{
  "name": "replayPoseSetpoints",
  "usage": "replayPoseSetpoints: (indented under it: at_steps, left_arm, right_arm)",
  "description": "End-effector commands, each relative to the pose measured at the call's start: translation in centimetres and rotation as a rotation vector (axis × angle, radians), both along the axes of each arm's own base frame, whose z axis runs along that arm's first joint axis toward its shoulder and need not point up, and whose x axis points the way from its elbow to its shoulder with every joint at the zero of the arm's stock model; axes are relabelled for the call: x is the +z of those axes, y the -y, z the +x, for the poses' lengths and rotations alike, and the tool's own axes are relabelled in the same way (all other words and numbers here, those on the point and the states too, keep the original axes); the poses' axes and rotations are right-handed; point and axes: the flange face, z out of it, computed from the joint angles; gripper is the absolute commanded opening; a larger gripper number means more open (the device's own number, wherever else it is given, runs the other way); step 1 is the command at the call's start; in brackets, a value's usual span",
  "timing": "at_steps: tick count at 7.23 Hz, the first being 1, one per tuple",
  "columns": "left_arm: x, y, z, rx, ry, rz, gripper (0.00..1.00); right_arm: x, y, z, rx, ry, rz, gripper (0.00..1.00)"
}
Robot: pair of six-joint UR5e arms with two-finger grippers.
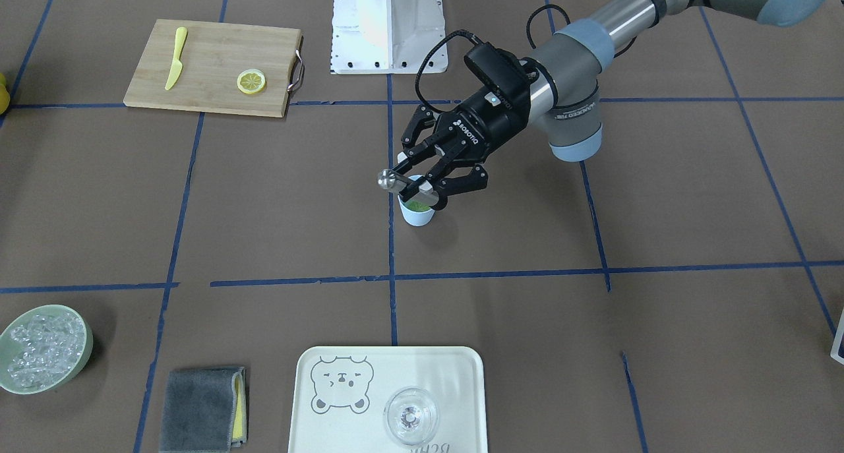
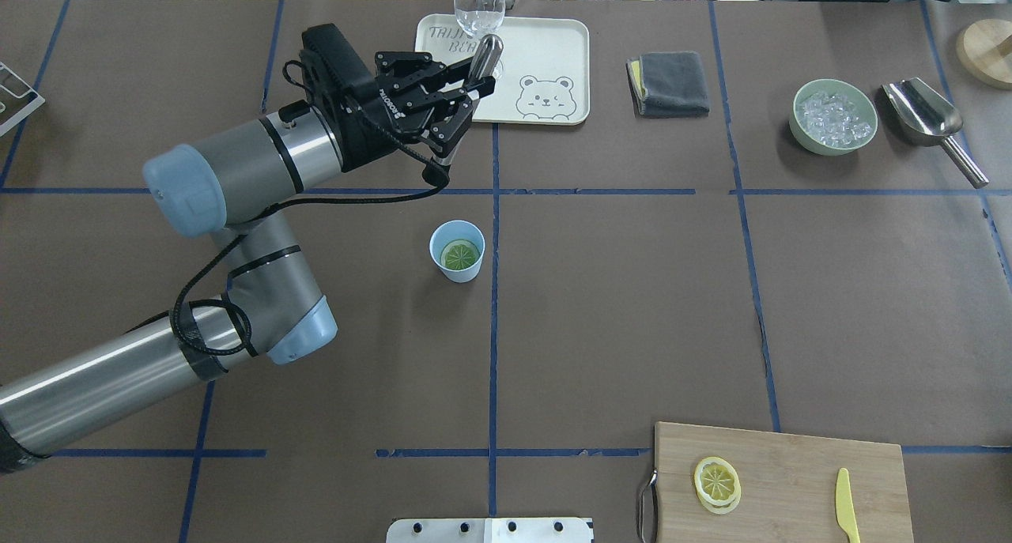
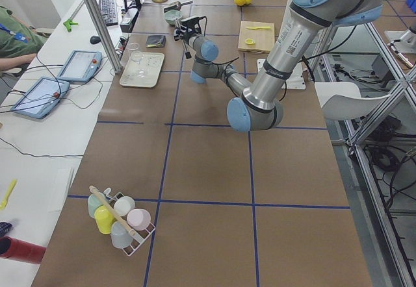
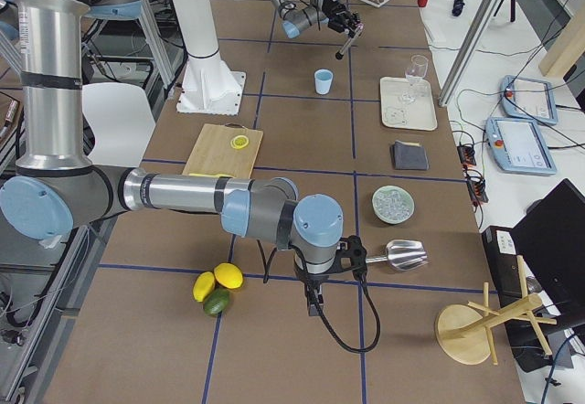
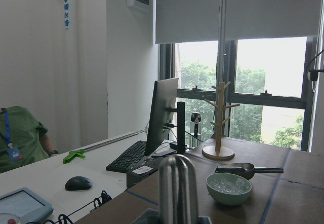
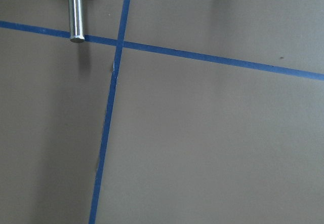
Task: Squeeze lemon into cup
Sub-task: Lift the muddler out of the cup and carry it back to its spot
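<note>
The pale blue cup (image 2: 457,268) stands near the table's middle with a lemon slice (image 2: 459,254) lying flat inside it; in the front view the cup (image 1: 417,217) is partly behind the gripper. A second lemon slice (image 2: 717,484) lies on the wooden cutting board (image 2: 798,464). My left gripper (image 2: 473,92) is shut on a short metal rod (image 2: 487,53), held tilted in the air above the table near the cup, and the rod (image 5: 177,188) fills the bottom of the left wrist view. My right gripper (image 4: 315,305) shows only in the right side view, and it is open.
A yellow plastic knife (image 2: 846,515) lies on the board. A cream tray (image 2: 545,53) with a clear glass (image 2: 477,9) stands at the far edge, next to a grey cloth (image 2: 672,83), a green bowl of ice (image 2: 834,118) and a metal scoop (image 2: 925,116).
</note>
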Motion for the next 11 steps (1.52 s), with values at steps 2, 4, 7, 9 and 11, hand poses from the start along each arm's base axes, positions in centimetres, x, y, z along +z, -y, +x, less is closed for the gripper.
replayPoseSetpoints:
  at_steps: [2,4,7,9,11]
  left_arm:
    - [-0.8,2.6,-8.4,0.133,0.342,-0.209,0.00]
    - [1.5,4.5,-12.4,0.227,0.491,-0.419,0.00]
    - [11.5,4.2,-14.0,0.237,0.663,-0.751,0.00]
    - [19.5,3.3,-15.4,0.167,0.643,-0.987,0.00]
    - [23.4,4.5,-13.7,0.124,0.522,-1.274,0.00]
  right_arm:
    - [0.0,0.0,0.0,0.001,0.002,0.000,1.00]
    - [-0.1,0.1,0.0,0.001,0.001,0.003,1.00]
    - [0.6,-0.5,-0.1,-0.004,0.004,-0.009,1.00]
    - [1.4,-1.2,-0.3,-0.002,0.012,-0.026,1.00]
    - [1.2,-0.7,-0.4,0.040,0.019,-0.063,1.00]
